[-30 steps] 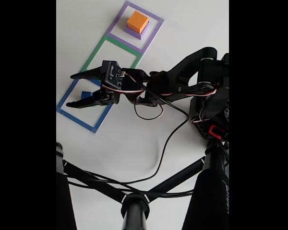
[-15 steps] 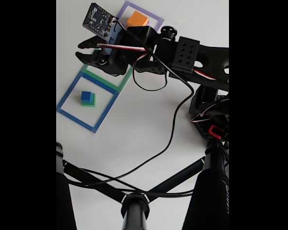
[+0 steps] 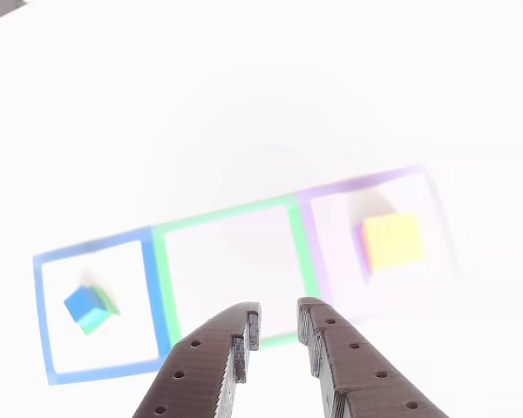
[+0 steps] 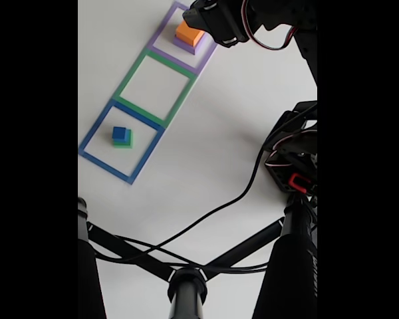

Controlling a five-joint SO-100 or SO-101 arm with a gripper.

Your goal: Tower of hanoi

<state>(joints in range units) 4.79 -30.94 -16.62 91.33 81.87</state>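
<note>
Looking down past the fingers [image 3: 279,329] in the other view: two dark, hole-studded tips enter from the near edge, slightly parted with a narrow gap between them, holding nothing and touching nothing. They hang above the near border of the green square outline [image 3: 230,215].

Task pieces on the white surface [image 3: 244,104], other view:
- Small blue cube [image 3: 83,302] sits on the green block [image 3: 103,315], tilted relative to the frame, inside the blue square outline [image 3: 44,313] at left.
- Orange-yellow block [image 3: 394,241] sits on the purple block [image 3: 363,248], of which a thin edge shows at its left side, inside the purple square outline [image 3: 366,185] at right.
- Green square between the two holds no block.

Fixed view: the three outlines run diagonally from near left to far right. Blue cube [image 4: 119,133] on green block [image 4: 124,141] in the blue outline [image 4: 93,133], nearest. Green outline [image 4: 132,76] in the middle. Orange-yellow block [image 4: 189,33] on purple block [image 4: 187,44] in the purple outline [image 4: 161,34], farthest. The arm [image 4: 253,16] reaches across the far right corner, its dark body overlapping the right part of the purple outline just beside the orange-yellow block; the finger tips cannot be made out here.

Around: a black cable [image 4: 213,212] loops across the surface from the arm's base [image 4: 292,166] toward the near edge. Black rods of a stand [image 4: 186,289] cross the near part of the picture. A red part [image 4: 298,181] shows on the base. No legible writing.
</note>
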